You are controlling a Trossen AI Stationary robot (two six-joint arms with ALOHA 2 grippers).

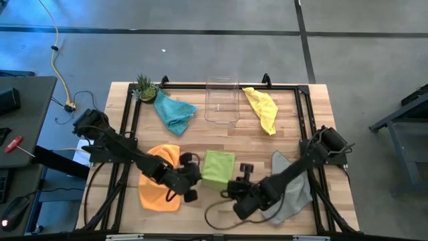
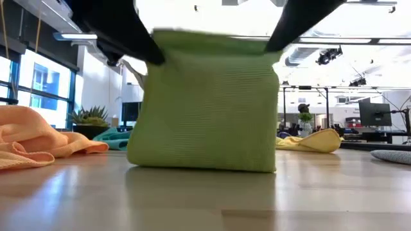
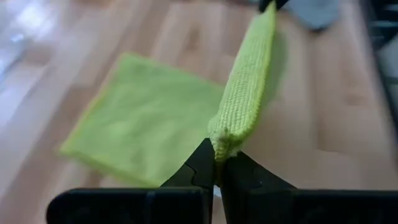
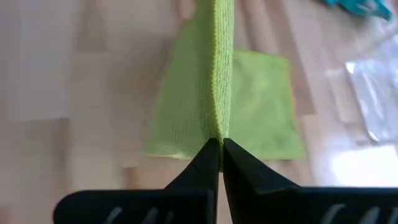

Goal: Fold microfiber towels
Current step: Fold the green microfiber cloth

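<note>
Both hands pinch the green towel (image 1: 218,169), which lies in front of the clear bin (image 1: 222,100) on the desk (image 1: 200,134). The left hand (image 3: 217,163) and the right hand (image 4: 220,148) each grip a corner of its lifted edge. The orange towel (image 1: 160,177) lies just left of it, the grey towel (image 1: 294,187) to its right.

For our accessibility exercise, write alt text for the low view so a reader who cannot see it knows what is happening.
A lime green towel hangs doubled over the wooden table, its top edge held up at both corners by two dark grippers, its lower edge resting on the wood. An orange towel lies crumpled at left; teal, yellow and grey towels lie behind.
</note>
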